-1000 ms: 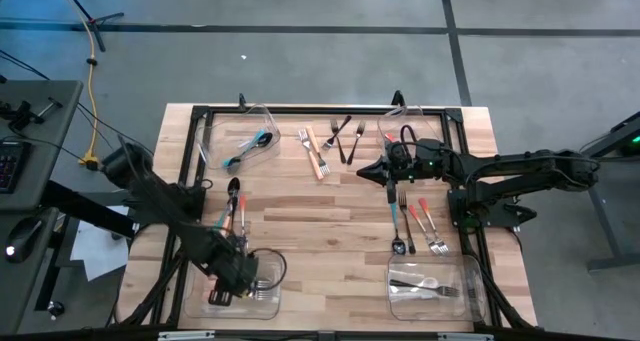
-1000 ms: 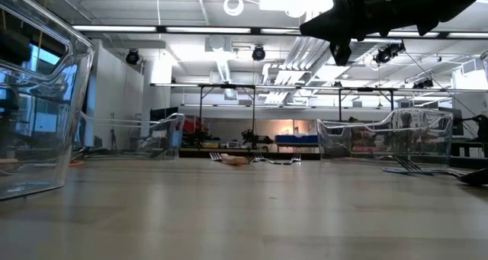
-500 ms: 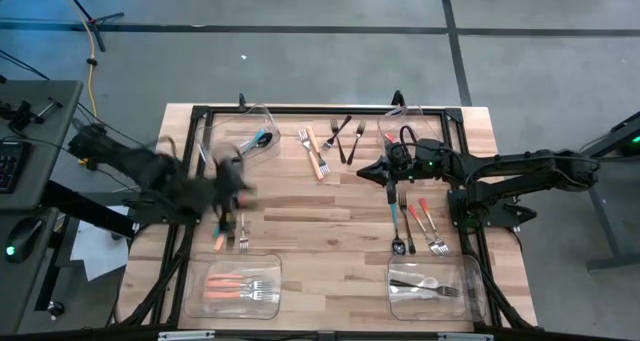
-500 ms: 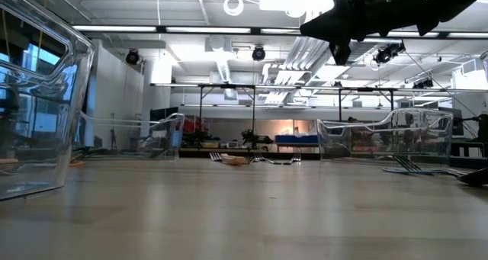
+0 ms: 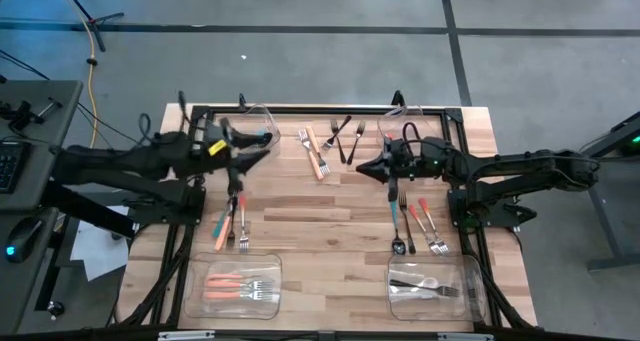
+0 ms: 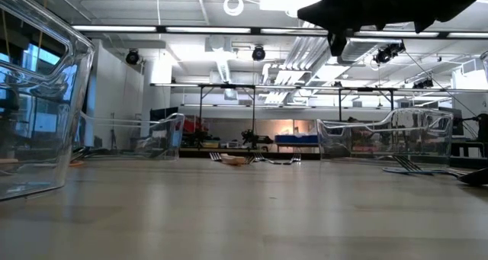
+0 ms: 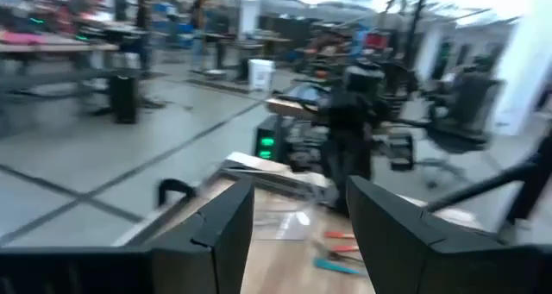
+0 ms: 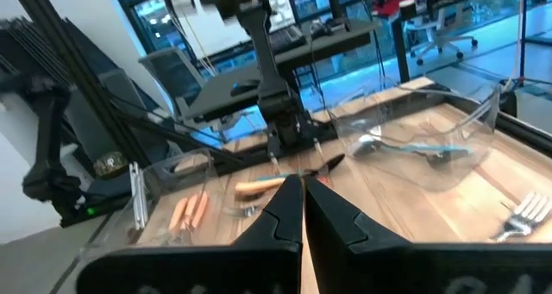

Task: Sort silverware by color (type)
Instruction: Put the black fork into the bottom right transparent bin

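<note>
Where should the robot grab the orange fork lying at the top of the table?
Best guess: the orange fork lies flat, tilted, prongs toward the table's far edge. Pinch its orange handle mid-length, coming straight down, fingers across the narrow handle. The handle is thicker than the prongs, but another fork lies right beside it.

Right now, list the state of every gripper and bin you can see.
left gripper: open, empty, above the table by the teal bin
right gripper: shut, empty
teal bin: holds teal-handled silverware
orange bin: holds orange-handled forks
black bin: holds dark silverware
far right bin: contents unclear
</note>
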